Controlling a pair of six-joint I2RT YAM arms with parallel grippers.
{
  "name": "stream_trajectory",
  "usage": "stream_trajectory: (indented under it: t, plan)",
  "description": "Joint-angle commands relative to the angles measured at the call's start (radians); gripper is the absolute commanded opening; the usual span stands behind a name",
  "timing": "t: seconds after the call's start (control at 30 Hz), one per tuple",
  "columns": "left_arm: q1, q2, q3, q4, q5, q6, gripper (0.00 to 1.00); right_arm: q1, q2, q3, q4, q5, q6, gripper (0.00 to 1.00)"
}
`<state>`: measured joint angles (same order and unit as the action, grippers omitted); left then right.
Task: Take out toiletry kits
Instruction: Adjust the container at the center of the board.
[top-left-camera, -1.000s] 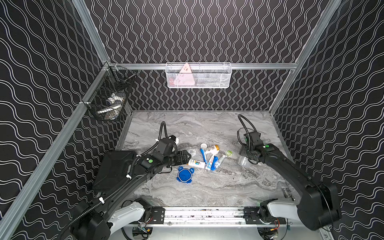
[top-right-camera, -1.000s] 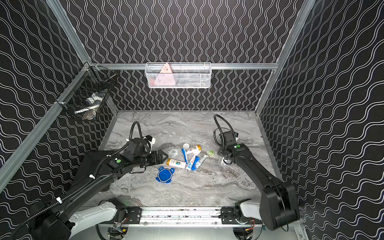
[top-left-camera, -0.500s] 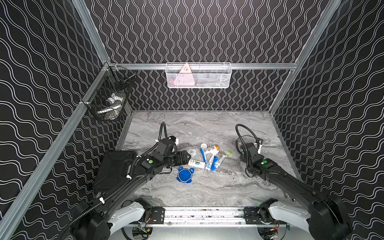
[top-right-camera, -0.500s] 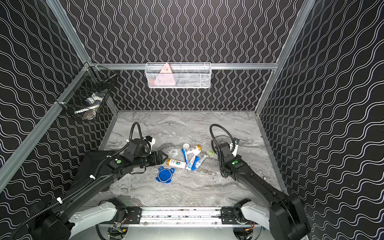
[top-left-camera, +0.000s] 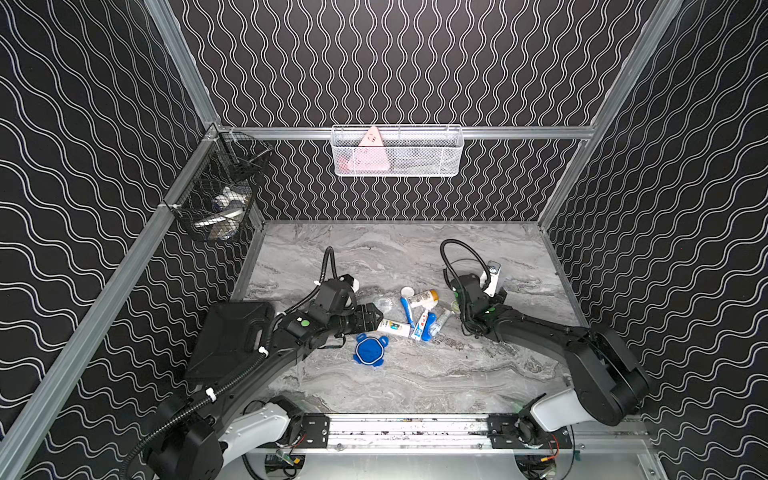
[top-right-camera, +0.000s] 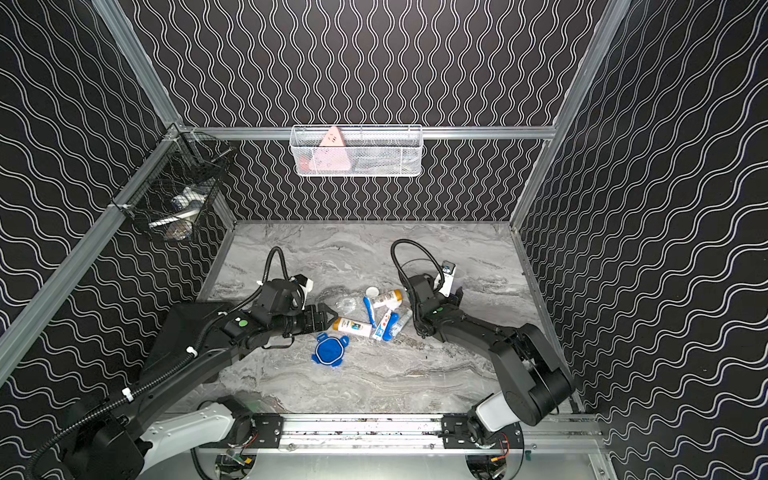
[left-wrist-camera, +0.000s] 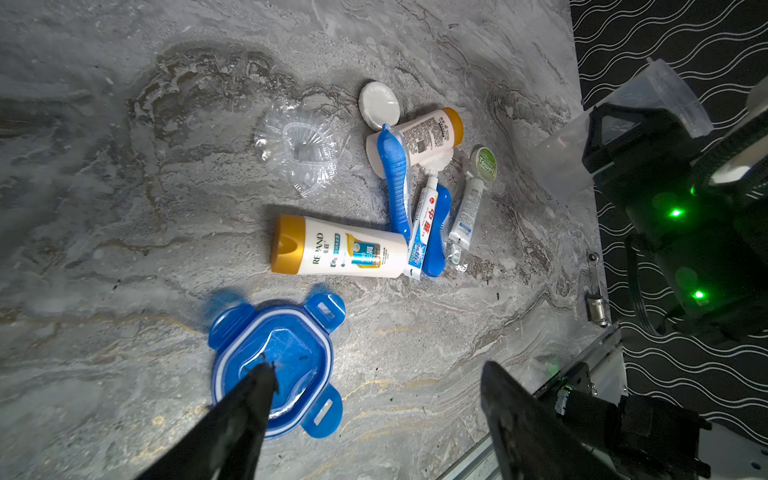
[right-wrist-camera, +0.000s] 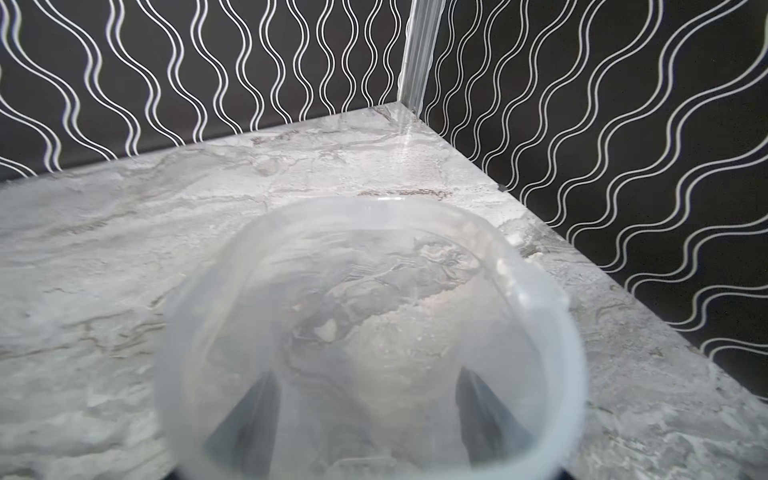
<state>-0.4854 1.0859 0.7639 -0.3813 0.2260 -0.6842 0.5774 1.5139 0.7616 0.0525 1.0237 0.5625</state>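
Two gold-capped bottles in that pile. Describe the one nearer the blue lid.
Find the blue lobed lid on the marble table. The white bottle lies just behind it, at the pile's front edge. Its gold cap points toward the left arm; the other bottle's points toward the right arm.

The toiletries (top-left-camera: 392, 328) lie clustered in the middle of the surface (top-left-camera: 415, 382), the lobed lid (top-left-camera: 369, 351) just in front of them. The left tool (top-left-camera: 377, 319) is just left of the cluster; the cup (left-wrist-camera: 557, 166), in the right tool (right-wrist-camera: 365, 399), is to its right.
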Motion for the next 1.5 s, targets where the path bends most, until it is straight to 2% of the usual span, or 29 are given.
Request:
stream_trajectory:
  t: [0.0, 0.1, 0.23, 0.33, 0.5, 0.63, 0.67, 0.73, 0.83, 0.9, 1.0, 1.2, 1.4, 1.47]
  plan:
    - [0.001, -0.010, -0.011, 0.042, 0.016, -0.017, 0.81, 0.033, 0.011, 0.014, -0.158, 0.052, 0.147, 0.70]
    - [0.002, -0.021, -0.023, 0.045, 0.024, -0.026, 0.81, 0.080, 0.034, 0.030, -0.258, 0.104, 0.262, 0.70]
    - [0.001, -0.051, -0.033, 0.031, 0.022, -0.029, 0.81, 0.119, 0.086, 0.081, -0.482, 0.199, 0.510, 0.70]
    - [0.001, -0.066, -0.032, 0.014, 0.018, -0.021, 0.81, 0.160, 0.122, 0.085, -0.579, 0.260, 0.638, 0.70]
    - [0.002, -0.075, -0.025, 0.002, 0.014, -0.014, 0.81, 0.194, 0.266, 0.209, -1.014, 0.302, 1.059, 0.76]
    - [0.001, -0.083, -0.025, 0.004, 0.012, -0.019, 0.81, 0.253, 0.391, 0.301, -1.340, 0.304, 1.385, 0.89]
    - [0.001, -0.085, -0.024, 0.004, 0.012, -0.020, 0.81, 0.268, 0.397, 0.308, -1.336, 0.306, 1.370, 0.93]
    - [0.001, -0.088, -0.023, 0.004, 0.013, -0.023, 0.81, 0.289, 0.357, 0.278, -1.092, 0.279, 1.082, 0.96]
    - [0.001, -0.090, -0.012, -0.015, 0.011, -0.016, 0.81, 0.291, 0.211, 0.118, -0.701, 0.214, 0.759, 0.98]
    - [0.001, -0.099, -0.010, -0.023, 0.005, -0.012, 0.81, 0.284, 0.139, 0.042, -0.545, 0.194, 0.629, 0.99]
    - [0.003, -0.102, -0.007, -0.032, -0.001, -0.011, 0.82, 0.268, 0.120, 0.037, -0.574, 0.172, 0.652, 1.00]
    - [0.002, -0.098, 0.000, -0.029, 0.010, -0.018, 0.82, 0.269, 0.060, 0.009, -0.523, 0.132, 0.598, 1.00]
    - [0.002, -0.101, 0.008, -0.039, 0.000, -0.011, 0.84, 0.304, -0.081, -0.016, -0.651, 0.095, 0.677, 1.00]
    - [0.001, -0.101, 0.005, -0.038, 0.001, -0.014, 0.87, 0.319, -0.127, 0.001, -0.769, 0.090, 0.756, 1.00]
